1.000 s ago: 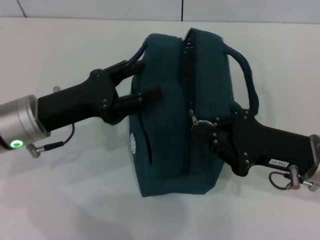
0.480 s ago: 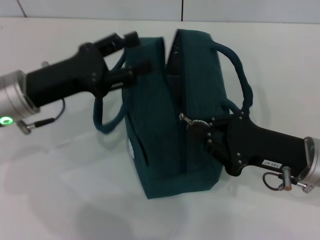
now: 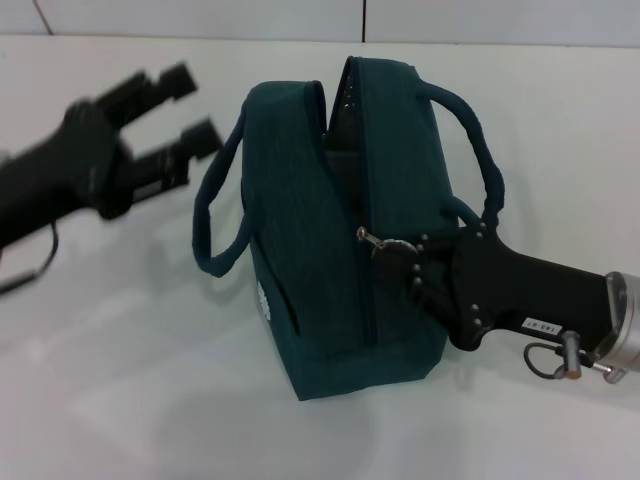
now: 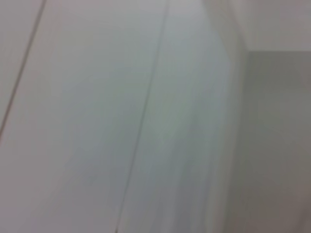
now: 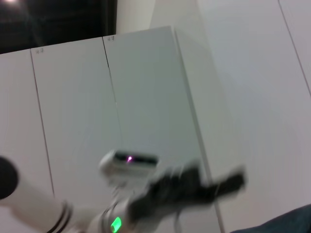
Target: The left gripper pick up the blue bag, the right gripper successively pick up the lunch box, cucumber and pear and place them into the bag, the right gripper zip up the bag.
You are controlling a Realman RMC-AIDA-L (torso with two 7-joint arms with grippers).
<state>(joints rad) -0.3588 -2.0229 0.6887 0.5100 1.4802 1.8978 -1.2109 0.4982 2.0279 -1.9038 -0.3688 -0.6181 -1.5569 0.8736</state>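
The blue bag (image 3: 330, 270) stands upright on the white table (image 3: 120, 380). Its top gapes a little at the far end, and one handle (image 3: 215, 200) hangs loose on its left side. My right gripper (image 3: 385, 247) sits against the bag's near right side, shut on the metal zipper pull (image 3: 368, 237). My left gripper (image 3: 195, 103) hovers apart from the bag at the far left, open and holding nothing. In the right wrist view the left gripper (image 5: 228, 182) also shows, fingers spread. The lunch box, cucumber and pear are out of view.
A pale wall with a dark seam (image 3: 364, 18) runs behind the table's far edge. The left wrist view shows only blank white panels (image 4: 121, 121). The right wrist view shows white cabinet panels (image 5: 146, 97) and a corner of the bag (image 5: 291, 221).
My left gripper drew back from the bag's handle to the left. The handle dropped to the bag's side. The right gripper stayed at the zipper pull.
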